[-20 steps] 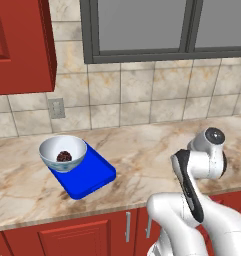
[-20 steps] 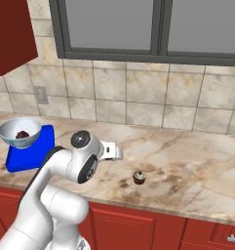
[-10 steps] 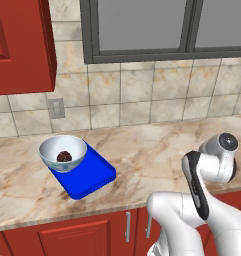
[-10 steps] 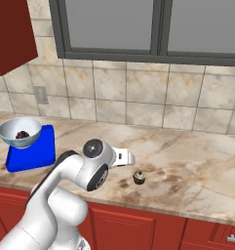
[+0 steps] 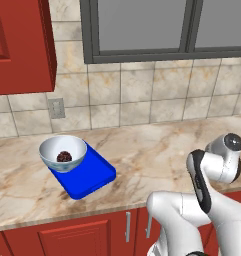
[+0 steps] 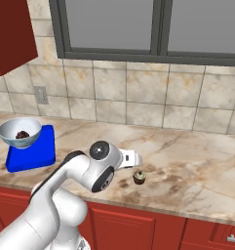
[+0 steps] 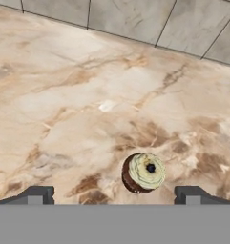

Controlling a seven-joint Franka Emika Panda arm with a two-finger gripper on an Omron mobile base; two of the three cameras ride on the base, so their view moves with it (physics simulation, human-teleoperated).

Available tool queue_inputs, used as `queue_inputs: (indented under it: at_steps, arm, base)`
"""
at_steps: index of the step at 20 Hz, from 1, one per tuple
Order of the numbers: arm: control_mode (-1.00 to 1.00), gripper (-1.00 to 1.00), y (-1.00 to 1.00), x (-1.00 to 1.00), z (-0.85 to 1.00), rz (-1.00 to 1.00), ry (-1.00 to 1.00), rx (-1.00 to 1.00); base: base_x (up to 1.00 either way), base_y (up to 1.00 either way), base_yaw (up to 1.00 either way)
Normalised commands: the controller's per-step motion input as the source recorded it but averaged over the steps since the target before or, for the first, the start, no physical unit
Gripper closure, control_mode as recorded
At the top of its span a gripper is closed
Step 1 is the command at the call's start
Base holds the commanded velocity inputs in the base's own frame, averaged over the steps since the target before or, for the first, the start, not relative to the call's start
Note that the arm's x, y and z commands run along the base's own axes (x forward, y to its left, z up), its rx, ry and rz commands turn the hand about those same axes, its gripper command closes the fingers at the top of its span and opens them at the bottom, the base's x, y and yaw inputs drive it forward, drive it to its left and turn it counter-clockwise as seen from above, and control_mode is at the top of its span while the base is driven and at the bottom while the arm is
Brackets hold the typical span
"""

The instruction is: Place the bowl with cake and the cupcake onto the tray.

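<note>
Marble counter [image 6: 197, 161] under the window has the bowl [image 5: 63, 152] with the cake [image 5: 64, 157] already parked on the blue tray [image 5: 89, 175] at the far left, so that half looks sorted. Fingers [image 7: 114, 194] are spread wide and empty, hanging just above the cupcake [image 7: 143, 172], presumably lining up a grab; it stands upright near the front edge, well apart from the tray, pale cream-green top up and round, so no real long axis.

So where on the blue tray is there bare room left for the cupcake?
The bowl with the cake crowds the tray's far left end. The near right part is bare, up to the rim. The cupcake sits apart on the marble counter, with bare counter between it and the tray.
</note>
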Motion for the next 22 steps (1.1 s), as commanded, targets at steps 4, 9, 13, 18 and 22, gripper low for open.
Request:
queue_inputs:
  at_steps: [4, 9, 13, 18, 22]
  arm:
    - [-1.0, -1.0, -0.13, 0.04, 0.19, -0.02, 0.04, -0.01]
    - [-1.0, -1.0, -0.23, 0.0, 0.05, 0.0, 0.01, 0.0]
    - [-1.0, -1.0, -0.26, 0.0, 0.0, 0.0, 0.03, 0.0]
    - [-1.0, -1.0, -0.11, 0.0, 0.0, 0.0, 0.06, 0.0]
    - [-1.0, -1.0, 0.0, -0.08, 0.0, 0.0, 0.05, 0.0]
  base:
    - [0.0, 0.0, 0.0]
    - [0.0, 0.0, 0.0]
    - [0.0, 0.0, 0.0]
    - [0.0, 0.0, 0.0]
    - [0.0, 0.0, 0.0]
